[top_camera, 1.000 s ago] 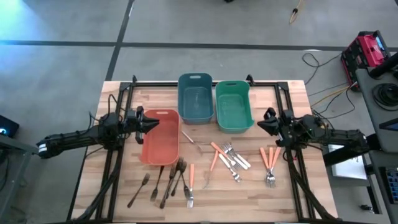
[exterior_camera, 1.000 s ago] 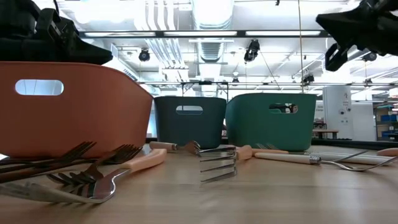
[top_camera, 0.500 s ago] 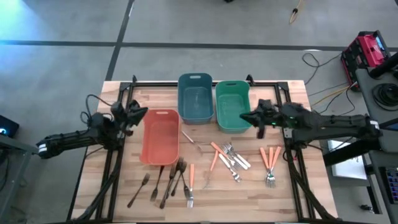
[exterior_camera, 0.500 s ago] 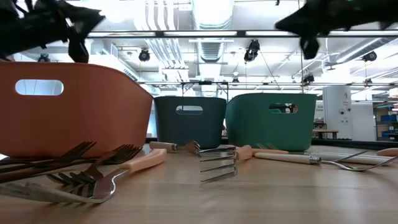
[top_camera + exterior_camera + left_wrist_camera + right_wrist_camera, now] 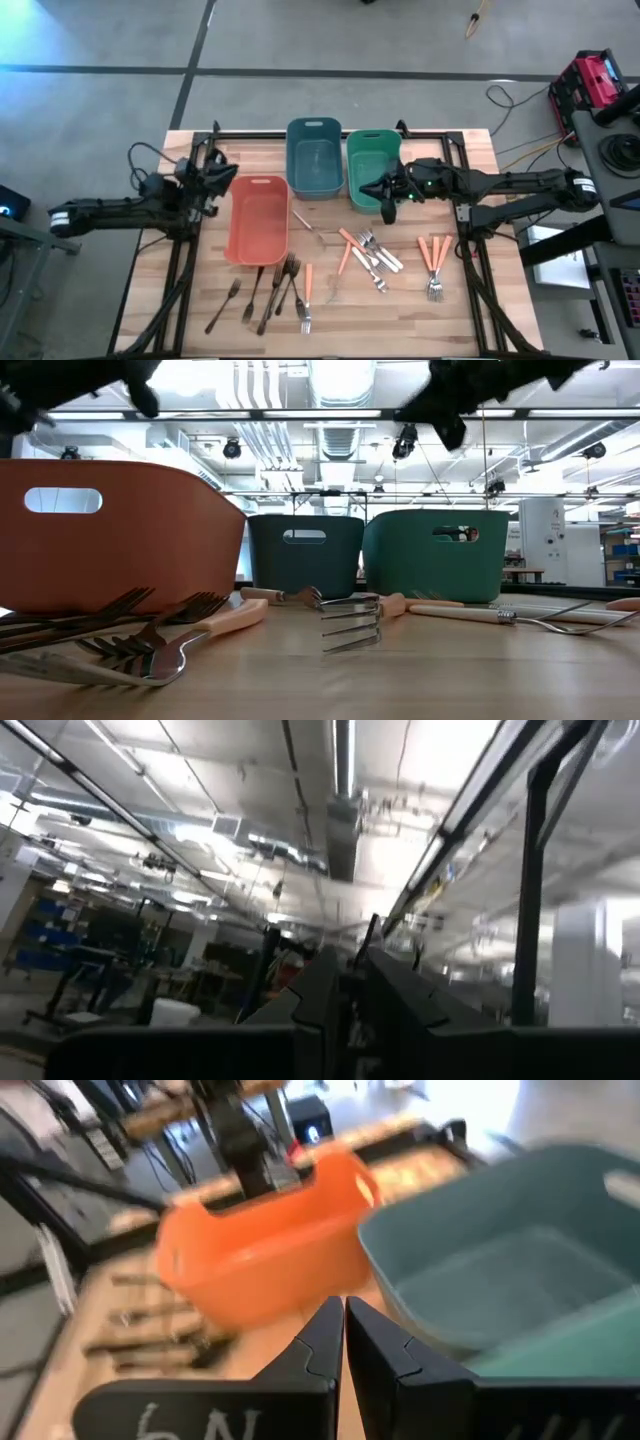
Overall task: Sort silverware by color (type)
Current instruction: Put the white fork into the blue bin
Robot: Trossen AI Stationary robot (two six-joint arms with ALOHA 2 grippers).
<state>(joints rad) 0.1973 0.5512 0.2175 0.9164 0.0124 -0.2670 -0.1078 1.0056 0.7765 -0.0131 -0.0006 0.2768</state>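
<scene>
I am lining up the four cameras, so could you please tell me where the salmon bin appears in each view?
High view: salmon bin left of centre, beside the blue bin.
Low view: fills the left side.
Left wrist view: not in it.
Right wrist view: upper middle.
Shared landmark: the blue bin, centre in the low view, right in the right wrist view.

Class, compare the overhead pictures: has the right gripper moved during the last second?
Yes. The right gripper has swung leftward from beside the table's right edge and now hangs, shut, over the green bin.
</scene>
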